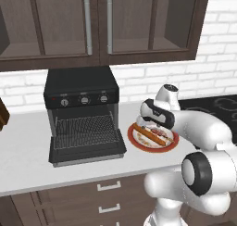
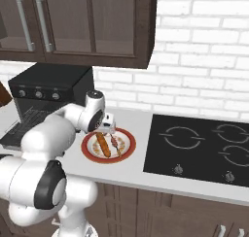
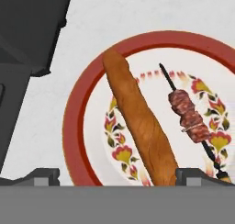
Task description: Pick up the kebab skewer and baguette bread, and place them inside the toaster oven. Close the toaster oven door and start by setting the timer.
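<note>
The baguette point(image 3: 140, 126) and the kebab skewer point(image 3: 190, 120) both lie on the red-rimmed plate point(image 3: 75, 122), side by side and apart, so neither has been picked up yet; loading, closing the door and setting the timer all remain. Their long axes run roughly parallel across the plate. The gripper point(image 3: 118, 176) hovers just above them, jaws spread wide and holding nothing. The toaster oven point(image 1: 82, 114) stands beside the plate, its door point(image 1: 87, 152) already lowered.
</note>
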You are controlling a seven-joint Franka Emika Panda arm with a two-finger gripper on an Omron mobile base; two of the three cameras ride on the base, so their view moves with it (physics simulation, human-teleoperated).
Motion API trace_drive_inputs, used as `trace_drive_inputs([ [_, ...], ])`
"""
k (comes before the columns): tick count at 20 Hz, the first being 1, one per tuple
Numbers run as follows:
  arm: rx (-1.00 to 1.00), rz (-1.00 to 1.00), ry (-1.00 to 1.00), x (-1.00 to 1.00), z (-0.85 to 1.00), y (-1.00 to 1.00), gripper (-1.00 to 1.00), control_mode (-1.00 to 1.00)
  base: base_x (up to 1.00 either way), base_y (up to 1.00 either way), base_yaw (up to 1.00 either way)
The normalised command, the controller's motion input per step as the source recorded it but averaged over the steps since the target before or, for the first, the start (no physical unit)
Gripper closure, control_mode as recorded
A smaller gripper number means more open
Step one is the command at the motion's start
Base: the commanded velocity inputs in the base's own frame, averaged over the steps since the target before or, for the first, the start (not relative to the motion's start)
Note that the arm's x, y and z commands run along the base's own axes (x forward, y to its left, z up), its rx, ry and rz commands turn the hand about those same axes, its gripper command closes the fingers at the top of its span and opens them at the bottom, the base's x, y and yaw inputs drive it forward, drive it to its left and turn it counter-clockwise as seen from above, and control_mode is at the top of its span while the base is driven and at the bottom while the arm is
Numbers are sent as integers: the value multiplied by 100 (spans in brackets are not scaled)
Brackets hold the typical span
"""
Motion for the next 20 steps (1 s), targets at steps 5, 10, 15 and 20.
trace_drive_inputs([
  [5, -3, 36, 13, -1, -58, -28, -100, -100, 0, 0, 0],
  [10, -5, 34, -2, 5, -41, 1, -100, -100, 0, 0, 0],
  [15, -4, 14, -2, 5, -16, 4, -100, -100, 0, 0, 0],
  [20, 0, 0, 0, 19, -9, 11, -100, -100, 0, 0, 0],
])
